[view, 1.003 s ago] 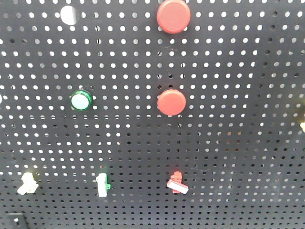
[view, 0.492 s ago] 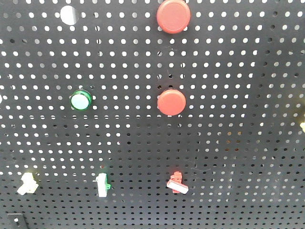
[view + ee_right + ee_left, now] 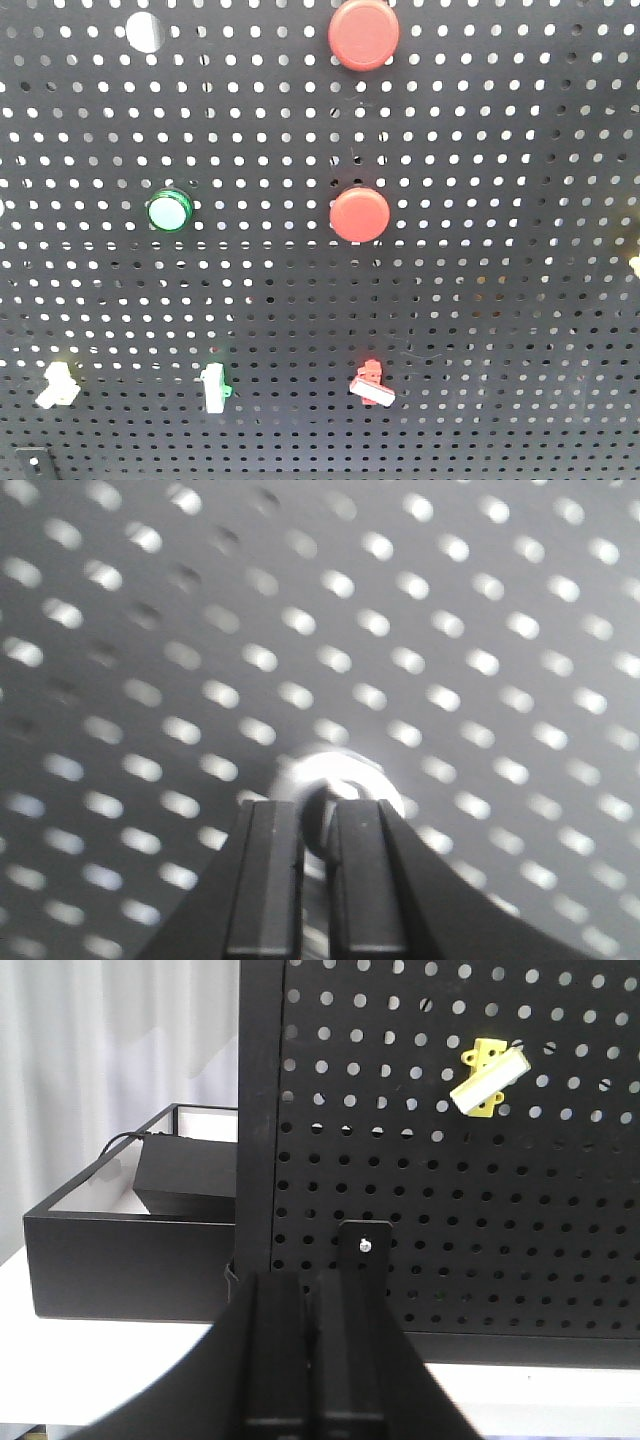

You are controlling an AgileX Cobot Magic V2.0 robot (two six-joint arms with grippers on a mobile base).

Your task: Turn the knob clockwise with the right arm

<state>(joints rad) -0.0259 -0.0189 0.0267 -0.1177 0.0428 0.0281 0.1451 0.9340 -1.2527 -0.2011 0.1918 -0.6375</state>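
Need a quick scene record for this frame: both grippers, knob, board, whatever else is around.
right gripper: fingers narrowly apart at the knob; grip unclear, view blurred
knob: shiny, on the pegboard, at the fingertips
left gripper: shut, empty, facing the board's lower part
pegboard: black, upright
yellow switch: on the board, tilted
tray: black, beside the board; black box inside
front view: no arm visible

No lettering, number, brand or sign is legible on the pegboard, its buttons or the knob.
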